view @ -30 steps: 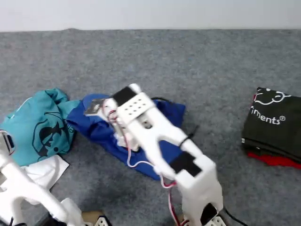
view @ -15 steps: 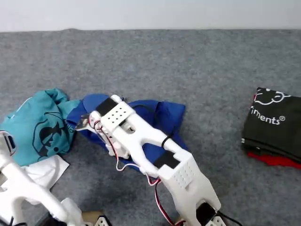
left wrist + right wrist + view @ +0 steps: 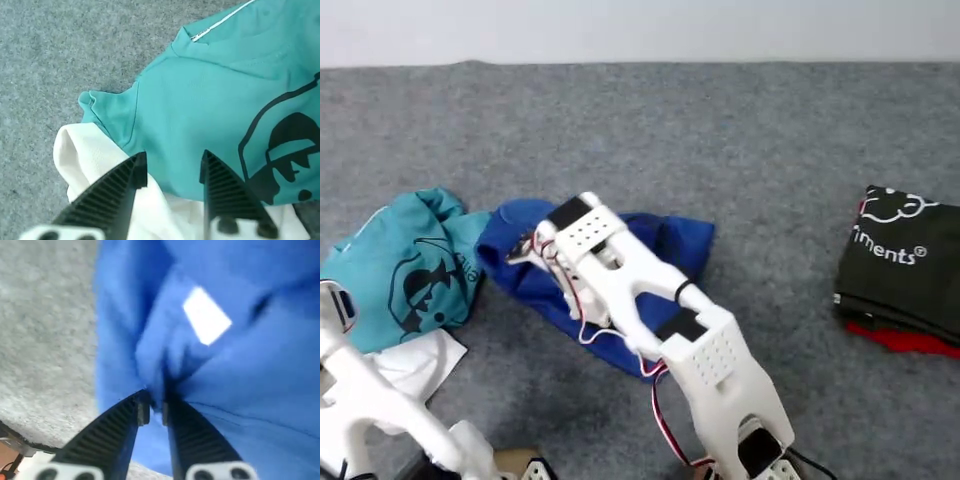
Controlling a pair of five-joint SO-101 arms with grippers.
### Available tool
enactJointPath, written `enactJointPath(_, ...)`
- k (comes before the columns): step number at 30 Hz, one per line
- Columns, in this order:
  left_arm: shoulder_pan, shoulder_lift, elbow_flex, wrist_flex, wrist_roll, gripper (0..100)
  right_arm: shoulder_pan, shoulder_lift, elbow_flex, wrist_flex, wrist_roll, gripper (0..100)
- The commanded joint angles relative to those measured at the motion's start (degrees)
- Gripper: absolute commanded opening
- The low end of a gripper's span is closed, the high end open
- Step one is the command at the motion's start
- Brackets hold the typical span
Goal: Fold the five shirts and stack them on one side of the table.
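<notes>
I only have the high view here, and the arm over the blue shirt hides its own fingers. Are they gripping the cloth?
Observer: Yes; the right wrist view shows the right gripper with fingers shut on a fold of the blue shirt.
Operator: And the left arm's?
Observer: The left gripper is open, holding nothing.
Operator: What lies beneath it?
Observer: The teal shirt, at the edge where it meets the white shirt.

The right arm, after swinging out to the blue shirt (image 3: 672, 240)'s edge by the teal shirt (image 3: 410, 270), has pulled back a touch. The right gripper (image 3: 154, 401) now pinches a fold, and that edge has drawn in and bunched up off the teal.
</notes>
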Motion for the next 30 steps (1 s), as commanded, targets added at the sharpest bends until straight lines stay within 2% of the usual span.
enactJointPath(1,-0.26,-0.88,-0.22,0.18,0.44,18,2.86,-5.58,-4.31,2.07,-0.44,1.4)
enactJointPath(9,2.29,-0.88,-2.07,1.05,0.44,18,6.46,-14.81,-4.13,2.51,-0.35,1.0)
enactJointPath(12,6.68,-0.88,-5.23,4.31,0.44,18,7.16,-20.26,-4.04,2.59,-0.35,1.0)
enactJointPath(18,20.31,-0.70,-11.38,8.62,0.53,18,10.68,-31.52,-3.96,2.68,-1.85,1.0)
enactJointPath(22,27.25,-0.44,-12.35,8.88,0.53,18,16.84,-39.87,-1.85,2.68,-2.64,1.0)
enactJointPath(26,31.12,-0.79,-12.18,9.05,0.62,18,25.10,-49.01,1.23,2.59,-2.11,1.0)
enactJointPath(30,34.64,-0.79,-12.35,10.73,0.62,18,33.01,-57.19,2.64,2.59,3.60,1.0)
